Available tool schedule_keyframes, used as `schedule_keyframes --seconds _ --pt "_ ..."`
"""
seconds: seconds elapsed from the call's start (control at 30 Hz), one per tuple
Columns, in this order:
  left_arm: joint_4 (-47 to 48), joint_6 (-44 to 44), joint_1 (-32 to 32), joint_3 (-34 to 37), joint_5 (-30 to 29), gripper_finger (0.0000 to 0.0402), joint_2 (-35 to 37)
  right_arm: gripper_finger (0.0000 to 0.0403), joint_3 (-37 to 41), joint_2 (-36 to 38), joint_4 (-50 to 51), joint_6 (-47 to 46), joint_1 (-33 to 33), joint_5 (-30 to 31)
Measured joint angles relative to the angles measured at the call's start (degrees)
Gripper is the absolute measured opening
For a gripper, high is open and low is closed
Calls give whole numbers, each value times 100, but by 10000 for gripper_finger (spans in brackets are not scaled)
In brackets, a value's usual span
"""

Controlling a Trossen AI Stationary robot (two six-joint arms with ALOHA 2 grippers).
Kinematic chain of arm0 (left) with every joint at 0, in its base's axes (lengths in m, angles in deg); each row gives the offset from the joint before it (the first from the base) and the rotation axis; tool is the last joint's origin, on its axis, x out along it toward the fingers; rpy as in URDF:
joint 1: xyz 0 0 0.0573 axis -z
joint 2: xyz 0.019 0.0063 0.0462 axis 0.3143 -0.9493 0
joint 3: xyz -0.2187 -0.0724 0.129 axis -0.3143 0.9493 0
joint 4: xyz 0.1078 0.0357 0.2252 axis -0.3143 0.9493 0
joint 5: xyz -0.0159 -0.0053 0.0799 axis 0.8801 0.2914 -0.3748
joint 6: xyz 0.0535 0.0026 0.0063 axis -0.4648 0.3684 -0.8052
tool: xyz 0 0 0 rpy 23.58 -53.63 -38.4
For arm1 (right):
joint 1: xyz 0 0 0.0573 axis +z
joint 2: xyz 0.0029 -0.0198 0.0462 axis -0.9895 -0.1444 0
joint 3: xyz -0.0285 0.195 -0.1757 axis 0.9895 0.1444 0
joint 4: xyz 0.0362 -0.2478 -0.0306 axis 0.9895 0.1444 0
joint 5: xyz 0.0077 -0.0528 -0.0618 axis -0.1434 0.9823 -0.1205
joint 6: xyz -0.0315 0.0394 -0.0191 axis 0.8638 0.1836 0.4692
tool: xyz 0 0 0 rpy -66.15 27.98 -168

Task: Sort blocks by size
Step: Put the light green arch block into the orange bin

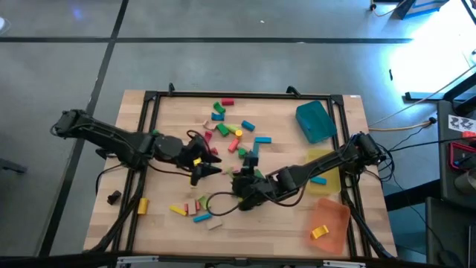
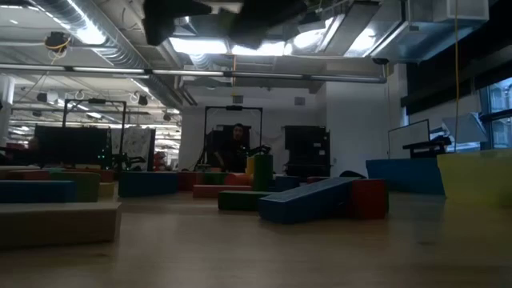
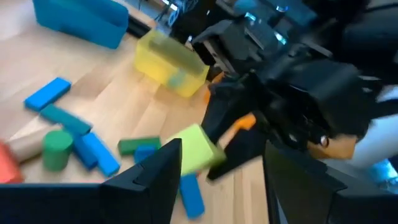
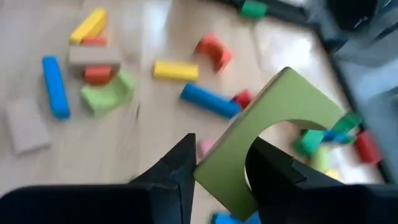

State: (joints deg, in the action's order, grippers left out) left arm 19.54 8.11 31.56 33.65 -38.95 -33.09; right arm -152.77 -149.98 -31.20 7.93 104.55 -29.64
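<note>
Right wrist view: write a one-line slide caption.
Right gripper holds a light green arch block above scattered coloured blocks on the wooden table.

**Looks like a robotics lab / open workshop floor**

Pretty clearly a lab: wooden table (image 1: 245,216) in a black metal frame (image 1: 149,126) on a grey concrete floor (image 1: 59,67), cables (image 1: 416,123) trailing off to the right. The low view shows exposed ceiling ducts (image 2: 88,32), strip lights (image 2: 264,44), equipment racks (image 2: 232,132) and a person (image 2: 238,144) seated far back.
</note>
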Motion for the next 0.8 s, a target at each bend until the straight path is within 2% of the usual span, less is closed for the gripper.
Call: schedule_keyframes --seconds 0.07,0.23,0.43,0.53,0.8 --pt "500 -49 -27 1 124 213 294 123 0 0 404 -349 1 -490" --pt "1854 -106 61 0 389 210 960 121 0 2 1732 -1242 141 -2178" --pt "3022 339 291 1 392 210 1244 123 0 2 3509 -2576 630 -3715" --pt "3261 364 386 7 393 210 1202 123 0 2 4172 -3148 1013 -4048" --pt "3431 355 545 11 375 210 970 124 0 2 5207 -4567 2225 -4337"
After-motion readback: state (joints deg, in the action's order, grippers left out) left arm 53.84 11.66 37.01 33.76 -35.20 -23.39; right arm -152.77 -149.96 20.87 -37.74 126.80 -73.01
